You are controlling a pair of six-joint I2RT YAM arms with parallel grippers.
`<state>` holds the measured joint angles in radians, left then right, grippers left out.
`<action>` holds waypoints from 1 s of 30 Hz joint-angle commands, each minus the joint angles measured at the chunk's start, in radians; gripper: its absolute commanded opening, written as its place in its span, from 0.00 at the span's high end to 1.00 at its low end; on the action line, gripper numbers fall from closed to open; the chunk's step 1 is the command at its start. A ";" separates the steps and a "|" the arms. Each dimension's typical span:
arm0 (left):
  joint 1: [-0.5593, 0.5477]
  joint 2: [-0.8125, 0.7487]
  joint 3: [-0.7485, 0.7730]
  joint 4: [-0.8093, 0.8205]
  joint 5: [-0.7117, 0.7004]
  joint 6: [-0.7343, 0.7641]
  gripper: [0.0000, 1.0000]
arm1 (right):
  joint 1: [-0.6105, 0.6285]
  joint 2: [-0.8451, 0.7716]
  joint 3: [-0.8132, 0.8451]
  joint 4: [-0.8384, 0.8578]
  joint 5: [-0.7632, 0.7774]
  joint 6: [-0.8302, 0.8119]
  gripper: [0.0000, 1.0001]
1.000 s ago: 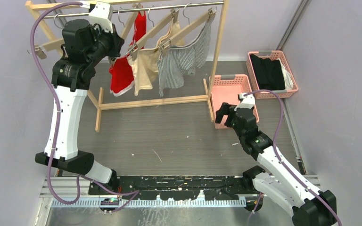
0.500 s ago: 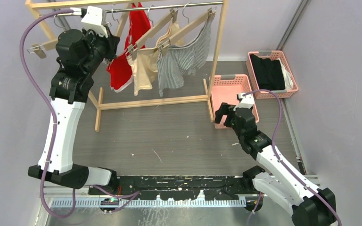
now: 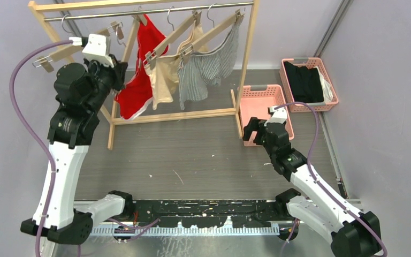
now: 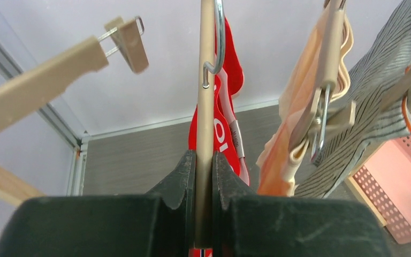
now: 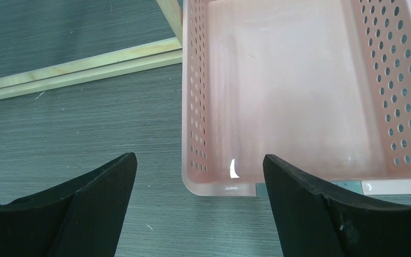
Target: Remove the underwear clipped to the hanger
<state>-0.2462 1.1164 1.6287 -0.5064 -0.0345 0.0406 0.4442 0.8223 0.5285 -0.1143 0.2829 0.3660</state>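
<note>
The red underwear with a white waistband hangs from a wooden hanger. My left gripper is shut on that hanger's bar; the wrist view shows the bar pinched between the gripper's fingers, with the metal hook above and red cloth behind. The beige underwear and the striped underwear stay clipped to their hangers on the rail. My right gripper is open and empty, low over the near corner of a pink basket.
An empty wooden hanger with clips hangs left of my left arm. The wooden rack base lies on the floor. A second pink basket at the back right holds black clothes. Walls stand close on both sides.
My left arm has moved left with the hanger in its grip. The red underwear has swung left, away from the beige one. The right arm has not moved.
</note>
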 commanded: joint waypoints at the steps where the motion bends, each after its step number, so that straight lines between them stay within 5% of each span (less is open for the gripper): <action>1: 0.006 -0.069 -0.072 0.031 -0.032 -0.011 1.00 | 0.005 0.021 0.015 0.075 -0.013 0.007 0.06; 8: 0.006 -0.234 -0.392 -0.079 -0.017 -0.076 1.00 | 0.006 0.083 0.049 0.125 -0.029 0.007 0.06; 13: 0.005 -0.350 -0.612 -0.170 0.189 -0.145 1.00 | 0.006 0.175 0.125 0.146 -0.114 -0.010 0.06; 20: 0.001 -0.505 -0.733 -0.213 0.435 -0.116 1.00 | 0.015 0.212 0.205 0.153 -0.217 -0.068 0.03; 30: 0.002 -0.536 -0.796 -0.075 0.832 -0.154 1.00 | 0.014 0.200 0.289 0.303 -0.717 -0.132 0.00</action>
<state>-0.2466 0.5331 0.8314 -0.7128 0.5594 -0.0868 0.4526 1.0424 0.7437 0.0349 -0.1520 0.2577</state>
